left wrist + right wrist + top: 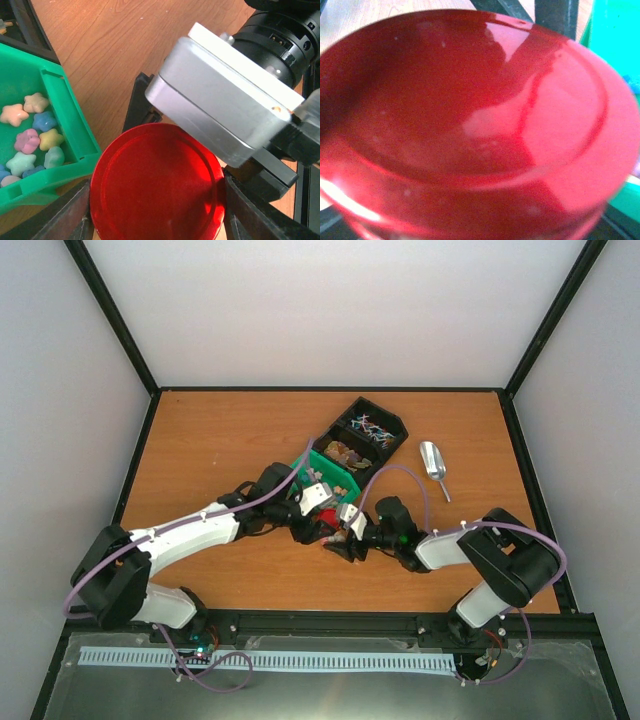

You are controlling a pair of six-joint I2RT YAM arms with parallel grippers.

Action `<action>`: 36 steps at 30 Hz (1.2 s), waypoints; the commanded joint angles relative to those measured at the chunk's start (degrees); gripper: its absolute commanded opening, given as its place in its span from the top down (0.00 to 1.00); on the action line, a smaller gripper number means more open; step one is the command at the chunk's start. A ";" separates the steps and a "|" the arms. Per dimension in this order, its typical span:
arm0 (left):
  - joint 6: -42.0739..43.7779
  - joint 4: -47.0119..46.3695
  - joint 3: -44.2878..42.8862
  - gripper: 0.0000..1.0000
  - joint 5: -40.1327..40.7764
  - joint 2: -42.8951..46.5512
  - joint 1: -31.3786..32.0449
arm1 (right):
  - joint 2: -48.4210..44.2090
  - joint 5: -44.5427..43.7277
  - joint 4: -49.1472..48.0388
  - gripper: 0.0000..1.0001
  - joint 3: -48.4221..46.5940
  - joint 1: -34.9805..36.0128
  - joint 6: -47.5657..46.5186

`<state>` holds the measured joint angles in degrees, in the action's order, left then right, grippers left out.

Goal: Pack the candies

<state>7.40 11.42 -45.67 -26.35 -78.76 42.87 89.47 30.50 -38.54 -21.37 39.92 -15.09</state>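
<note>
a robotics lab cell is shown. a wooden table (pixel 220 440) is enclosed by plain white panels (pixel 330 310) held in a black frame (pixel 112 315). 2 robot arms, the left arm (pixel 190 532) and the right arm (pixel 470 540), are bolted to a black rail (pixel 330 623) at the near edge. purple cables (pixel 400 470) are looped along them. a silver camera box (pixel 220 110) is mounted at the right wrist. a white slotted cable duct (pixel 270 660) is laid on a metal sheet (pixel 330 695) below the rail.
</note>
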 commanded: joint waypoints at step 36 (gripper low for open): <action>1.04 1.76 0.06 0.70 -2.82 0.01 1.14 | 0.72 2.00 -3.12 0.33 -2.30 -0.46 0.24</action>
<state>7.27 11.92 -44.53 -25.19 -77.17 43.05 89.52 34.17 -38.22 -22.09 39.09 -15.18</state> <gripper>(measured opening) 0.641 0.722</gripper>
